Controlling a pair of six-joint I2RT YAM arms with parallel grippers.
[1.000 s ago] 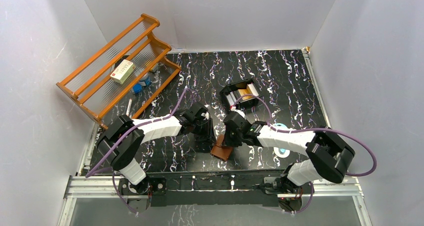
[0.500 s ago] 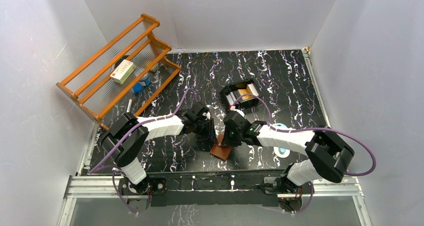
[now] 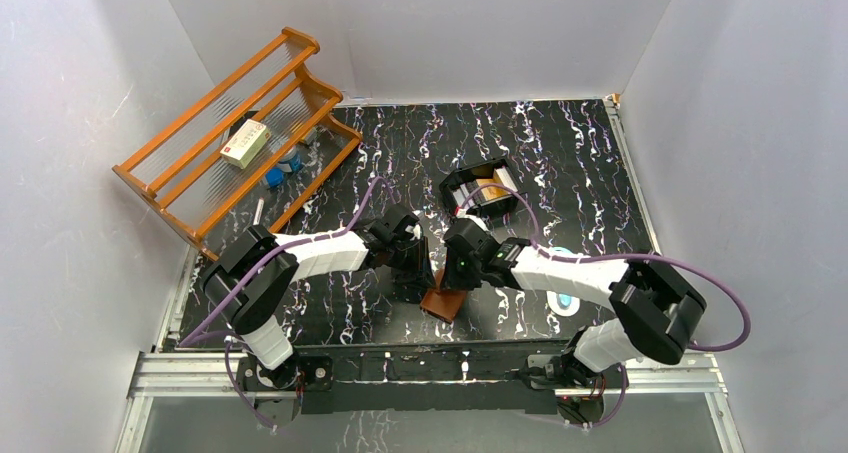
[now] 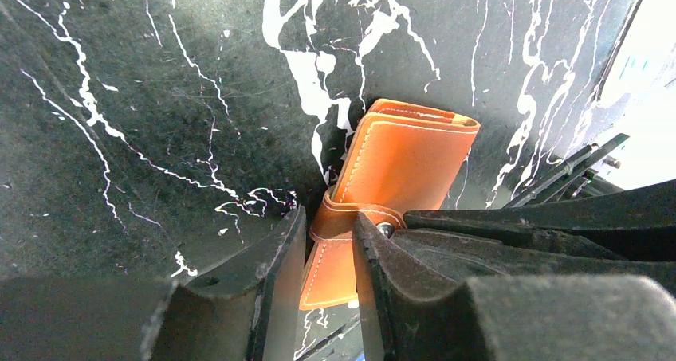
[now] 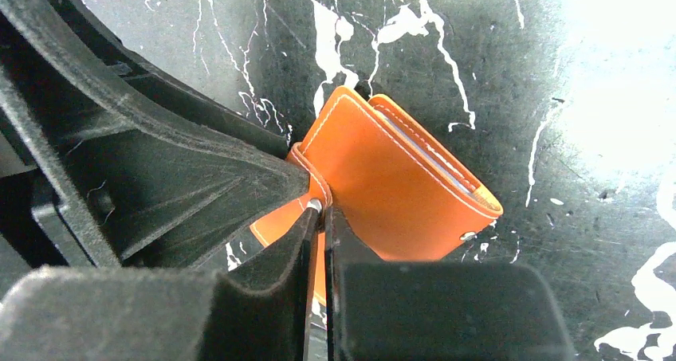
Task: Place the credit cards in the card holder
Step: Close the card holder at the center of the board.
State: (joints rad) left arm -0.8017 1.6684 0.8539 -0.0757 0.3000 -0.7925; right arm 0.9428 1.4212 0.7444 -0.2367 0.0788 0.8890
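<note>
The brown leather card holder [image 3: 441, 302] lies folded on the black marbled table near the front edge, between both grippers. My left gripper [image 4: 328, 221] is shut on its lower flap, with the metal snap [image 4: 386, 229] beside its right finger. My right gripper [image 5: 317, 211] is shut thin on the strap tab of the card holder [image 5: 398, 194] at the snap. Pale sleeve edges [image 5: 442, 168] show at its open side. Orange-gold and white credit cards [image 3: 488, 185] stand in the black tray [image 3: 459, 186] behind the grippers.
A wooden rack [image 3: 200, 148] with a white box [image 3: 245, 141] stands at the far left. A white-and-blue object [image 3: 563, 259] lies partly under the right arm. The metal rail [image 3: 420, 368] runs along the table's front edge.
The right wrist has shifted slightly left and back, and the left arm's elbow has moved a little right. The card holder has stayed almost in place between the grippers.
</note>
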